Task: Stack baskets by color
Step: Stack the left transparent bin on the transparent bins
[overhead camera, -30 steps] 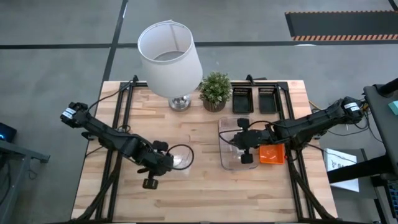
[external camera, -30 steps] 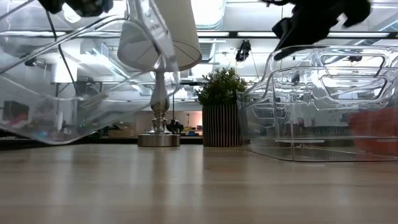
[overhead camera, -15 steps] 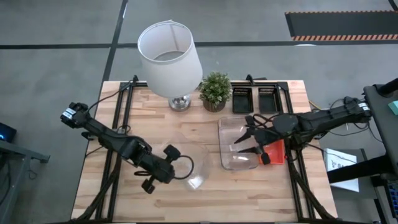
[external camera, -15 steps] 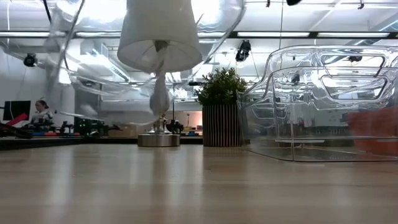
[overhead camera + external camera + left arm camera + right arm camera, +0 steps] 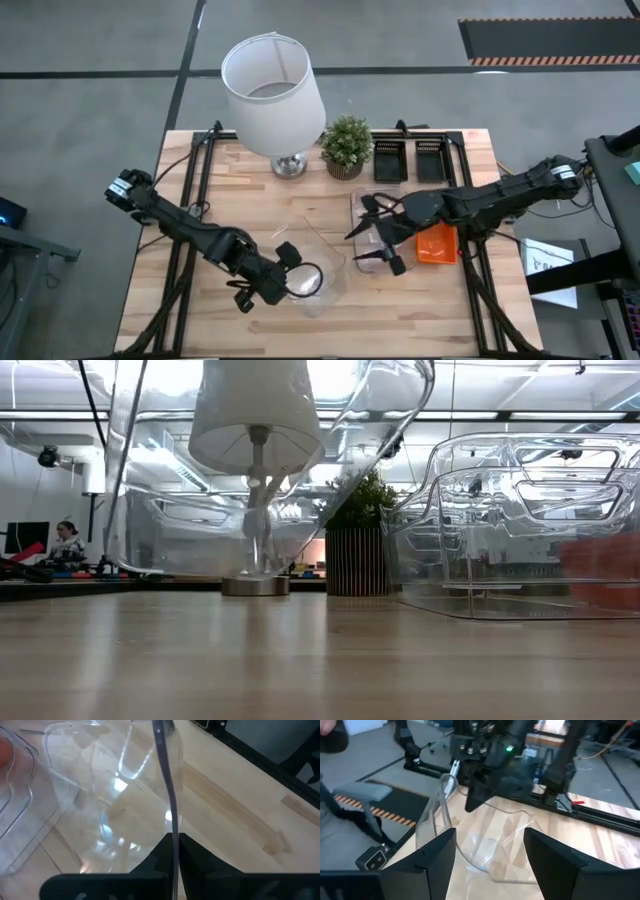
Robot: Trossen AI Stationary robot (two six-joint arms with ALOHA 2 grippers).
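Observation:
My left gripper [image 5: 292, 276] is shut on a clear basket [image 5: 320, 268] over the table's near middle. In the low view that basket [image 5: 270, 470] looms large and steeply tipped. A second clear basket [image 5: 385, 215] rests on its bottom to the right. My right gripper [image 5: 362, 246] hangs open above its left side, touching nothing. The right wrist view looks between the open fingers of my right gripper [image 5: 490, 862] at the left arm and the held basket [image 5: 437, 815]. A red-orange basket [image 5: 438, 245] lies beside the resting clear one. Two black baskets [image 5: 390, 158] sit at the far edge. My left gripper pinches one side wall [image 5: 171, 815] of the clear basket between its two fingers, one finger on each face of the wall. The fingers slant down from the table's left. The basket stands steeply tilted ahead of them, and its lower edge [image 5: 200, 572] shows above the tabletop.
A lamp with a white shade [image 5: 272, 92] and a small potted plant [image 5: 347, 145] stand at the far middle. Bare wood lies along the near edge [image 5: 330, 335] and at the far left.
My right gripper has opened, let go of the clear basket on the table, risen and tipped up toward level. My left gripper has carried the other clear basket toward the table's right and near edge while rolling. That basket has turned in the air from one tilt to another.

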